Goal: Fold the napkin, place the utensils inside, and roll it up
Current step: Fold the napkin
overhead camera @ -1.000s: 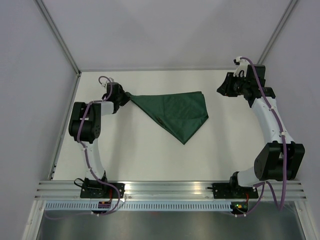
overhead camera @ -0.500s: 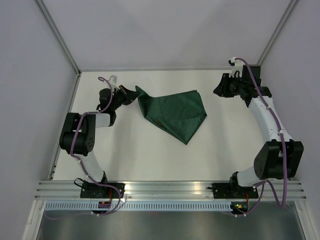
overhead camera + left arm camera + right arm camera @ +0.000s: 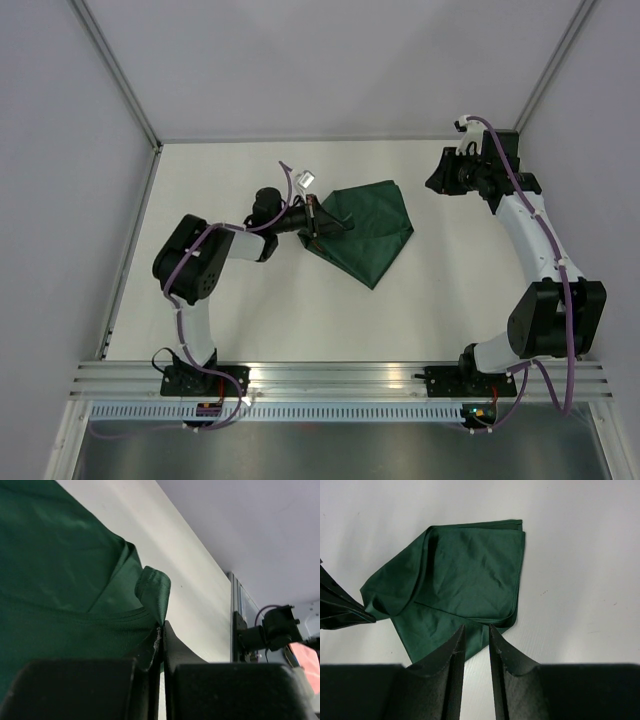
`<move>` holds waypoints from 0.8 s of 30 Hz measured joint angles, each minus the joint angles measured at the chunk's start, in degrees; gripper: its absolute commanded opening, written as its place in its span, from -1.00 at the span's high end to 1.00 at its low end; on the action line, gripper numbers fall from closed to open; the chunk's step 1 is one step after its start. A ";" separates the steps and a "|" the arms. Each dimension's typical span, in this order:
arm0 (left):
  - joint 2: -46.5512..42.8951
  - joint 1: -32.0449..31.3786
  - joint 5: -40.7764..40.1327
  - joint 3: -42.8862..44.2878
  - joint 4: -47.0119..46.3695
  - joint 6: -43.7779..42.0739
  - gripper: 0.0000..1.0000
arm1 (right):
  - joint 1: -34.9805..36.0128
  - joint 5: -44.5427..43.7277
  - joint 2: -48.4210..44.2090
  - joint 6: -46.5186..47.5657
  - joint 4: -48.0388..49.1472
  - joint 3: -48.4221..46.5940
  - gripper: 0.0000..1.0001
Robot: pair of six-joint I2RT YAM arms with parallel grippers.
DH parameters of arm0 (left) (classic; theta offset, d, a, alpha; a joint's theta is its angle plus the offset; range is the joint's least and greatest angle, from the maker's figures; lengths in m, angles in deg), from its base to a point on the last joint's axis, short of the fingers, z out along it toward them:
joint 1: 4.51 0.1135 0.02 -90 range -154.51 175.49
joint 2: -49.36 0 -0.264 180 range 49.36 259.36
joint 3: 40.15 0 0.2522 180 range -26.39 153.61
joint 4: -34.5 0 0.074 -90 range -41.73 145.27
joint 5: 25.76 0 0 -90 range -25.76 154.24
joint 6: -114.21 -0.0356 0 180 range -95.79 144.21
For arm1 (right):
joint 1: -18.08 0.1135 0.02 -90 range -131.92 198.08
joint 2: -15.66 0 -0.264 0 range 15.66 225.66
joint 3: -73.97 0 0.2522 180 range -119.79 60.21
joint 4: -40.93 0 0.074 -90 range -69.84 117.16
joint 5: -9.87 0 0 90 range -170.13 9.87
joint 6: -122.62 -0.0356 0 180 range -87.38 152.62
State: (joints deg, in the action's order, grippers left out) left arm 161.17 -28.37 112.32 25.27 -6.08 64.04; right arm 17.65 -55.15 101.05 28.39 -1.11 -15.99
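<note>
Left gripper clamps tight on a corner of the dark green cloth napkin, while the right gripper hovers empty, barely parted, near the far right corner of the white worktop.

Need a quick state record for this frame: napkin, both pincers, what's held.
napkin: dark green cloth, loosely doubled over itself, rumpled, lying on the table
left pincer: shut on the napkin's left corner, with a flap of cloth poking past the fingers
right pincer: fingers slightly apart, empty, not touching the napkin, off its far-right side
utensil: not discernible in any view
task stage: fold not finished, nothing rolled yet
</note>
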 measured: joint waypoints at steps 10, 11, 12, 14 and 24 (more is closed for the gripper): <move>4.35 -4.35 6.16 5.33 2.14 -2.14 0.95 | 1.29 -0.33 0.09 0.09 0.00 0.00 0.39; 4.52 -4.74 6.49 5.66 2.47 -2.49 0.95 | 1.46 -0.31 0.13 0.11 0.00 0.00 0.39; 4.74 -5.11 6.84 6.03 2.89 -2.89 0.95 | 1.64 -0.33 0.17 0.17 0.00 0.00 0.39; 4.98 -5.90 7.76 6.69 4.09 -3.69 0.95 | 1.73 -0.39 0.26 0.20 0.00 0.00 0.39; 6.21 -9.84 9.05 9.01 10.14 -8.59 0.95 | 1.84 -0.66 0.92 0.26 0.00 0.00 0.39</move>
State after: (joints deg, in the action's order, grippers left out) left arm 167.38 -38.20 121.37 34.27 4.06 55.45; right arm 19.49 -55.81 101.96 28.65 -1.11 -15.99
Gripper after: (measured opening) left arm 0.026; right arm 0.310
